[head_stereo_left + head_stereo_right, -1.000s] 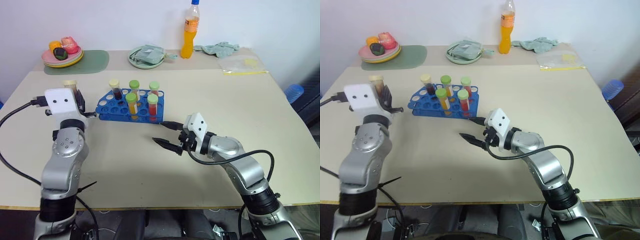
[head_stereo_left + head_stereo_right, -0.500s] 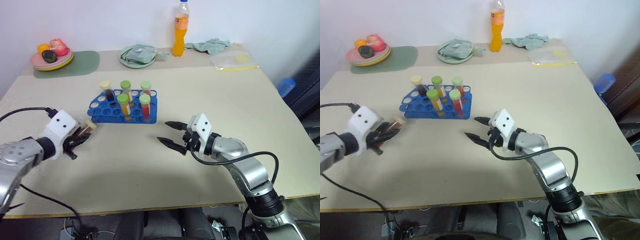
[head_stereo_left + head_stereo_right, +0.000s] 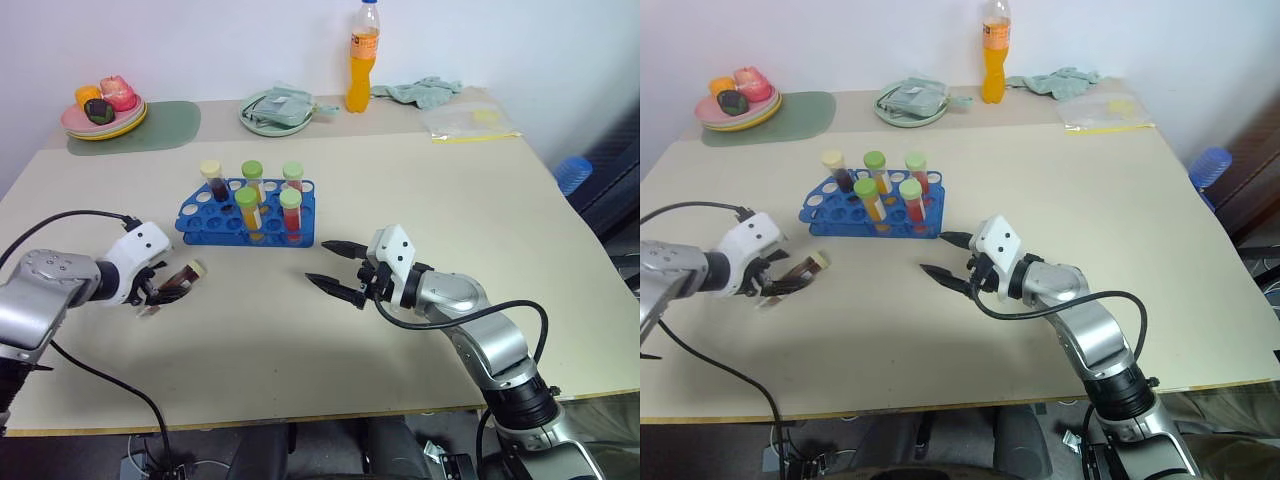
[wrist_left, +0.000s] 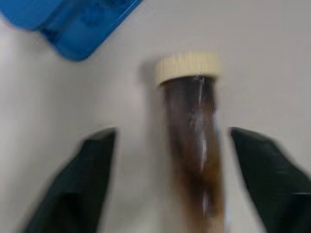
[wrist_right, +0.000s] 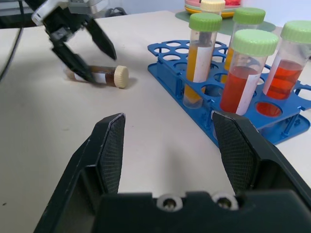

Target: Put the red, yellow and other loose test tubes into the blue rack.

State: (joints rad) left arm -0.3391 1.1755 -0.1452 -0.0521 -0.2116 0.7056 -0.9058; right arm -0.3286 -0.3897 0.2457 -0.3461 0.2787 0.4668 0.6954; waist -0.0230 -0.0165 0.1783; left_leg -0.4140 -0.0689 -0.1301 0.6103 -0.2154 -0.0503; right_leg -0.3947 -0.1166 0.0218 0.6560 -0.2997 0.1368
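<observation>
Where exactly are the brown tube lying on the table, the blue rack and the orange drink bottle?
brown test tube (image 5: 99,76), right wrist view, on its labelled body.
blue rack (image 3: 200,219), left eye view, on its near left holes.
orange drink bottle (image 3: 359,85), left eye view, on its orange lower body.

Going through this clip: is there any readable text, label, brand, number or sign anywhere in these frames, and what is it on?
None can be read.
Orange bottle: has a label band, print too small to read.
Dark test tube lying on the table at the left hand: white label, no legible writing.
Tubes in the blue rack: white label strips, blank or too small to tell.
Yellow-edged bag: no legible print.
</observation>
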